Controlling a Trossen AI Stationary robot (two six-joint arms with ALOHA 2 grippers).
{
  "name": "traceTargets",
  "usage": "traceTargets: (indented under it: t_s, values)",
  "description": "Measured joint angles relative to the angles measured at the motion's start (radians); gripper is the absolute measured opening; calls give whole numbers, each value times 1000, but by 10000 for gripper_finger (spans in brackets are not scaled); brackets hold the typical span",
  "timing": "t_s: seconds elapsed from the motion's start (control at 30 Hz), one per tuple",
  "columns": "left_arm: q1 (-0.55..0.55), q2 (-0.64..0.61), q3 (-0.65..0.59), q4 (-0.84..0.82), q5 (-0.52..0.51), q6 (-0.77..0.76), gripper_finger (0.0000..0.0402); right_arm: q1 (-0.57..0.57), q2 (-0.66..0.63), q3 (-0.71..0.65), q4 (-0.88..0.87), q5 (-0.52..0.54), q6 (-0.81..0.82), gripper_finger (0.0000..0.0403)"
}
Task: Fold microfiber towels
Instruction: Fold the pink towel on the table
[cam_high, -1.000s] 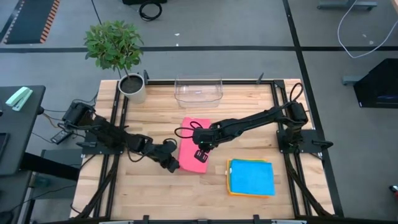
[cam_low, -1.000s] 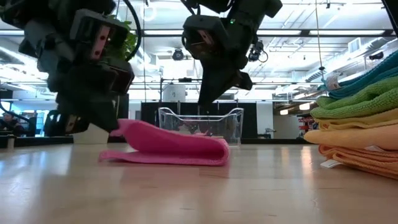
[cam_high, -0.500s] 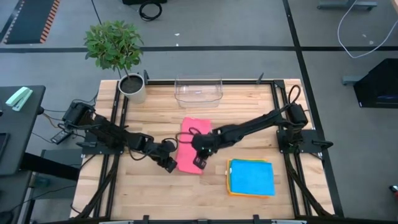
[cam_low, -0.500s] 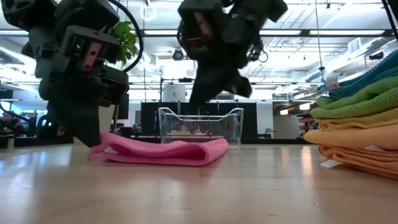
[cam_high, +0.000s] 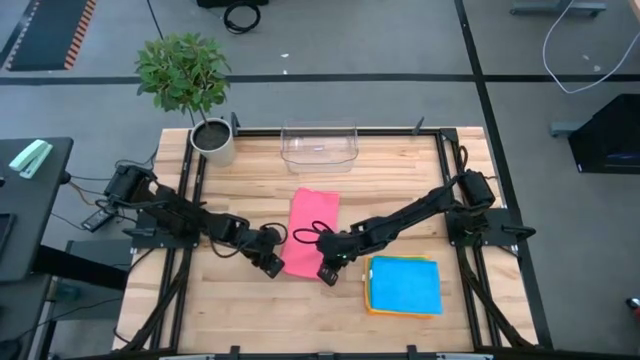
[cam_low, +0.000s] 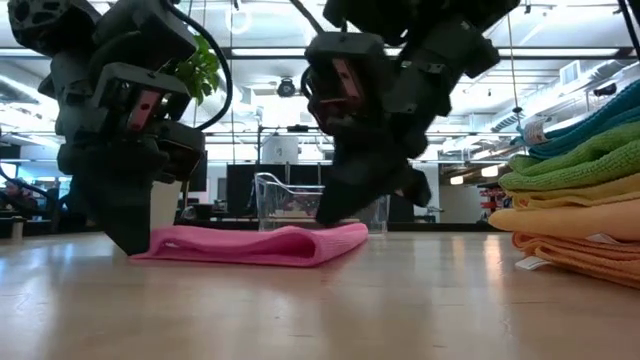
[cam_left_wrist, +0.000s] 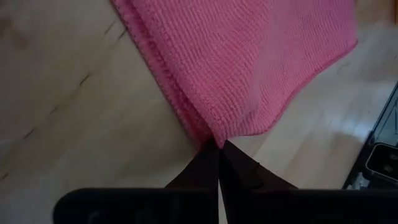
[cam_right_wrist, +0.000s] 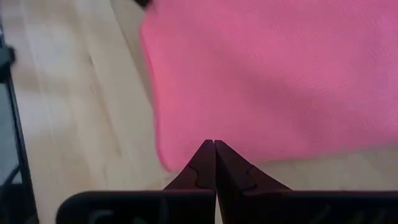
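table (cam_high: 250, 310): wood | pink towel (cam_high: 310, 230) | towel stack (cam_high: 405, 285) | bin (cam_high: 320, 147) | plant pot (cam_high: 213, 140)

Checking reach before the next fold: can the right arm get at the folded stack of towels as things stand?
Probably yes. The right tool sits shut at the pink towel, with bare table between it and the stack nearby; the left tool is on the towel's far side.

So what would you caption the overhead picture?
Two robot grippers, left and right, shut at the near corners of a folded pink towel.
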Motion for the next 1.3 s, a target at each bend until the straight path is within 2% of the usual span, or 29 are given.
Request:
traceTargets:
  t_s: [0.13,0.33,0.53,0.67,0.77,0.93,1.1,1.3]
  values:
    - [18,0,0,-10,15,0,12,-7,31,3,26,18,-15,3]
    - [38,-1,1,-22,35,6,7,0,69,6,38,-10,-2,3]
    - [34,-2,1,-48,57,17,7,0,18,19,13,-30,-36,3]
    - [32,-2,1,-46,59,24,8,-48,-55,27,7,59,-100,3]
    - [32,-2,1,-46,61,24,15,-128,-49,25,30,133,-143,3]
    - [32,-2,0,-49,62,24,7,-247,57,31,195,109,-172,3]
    - [31,-2,0,-50,65,24,13,-268,109,58,193,153,-203,3]
    - [31,-1,0,-52,70,15,7,-272,156,59,186,272,-146,3]
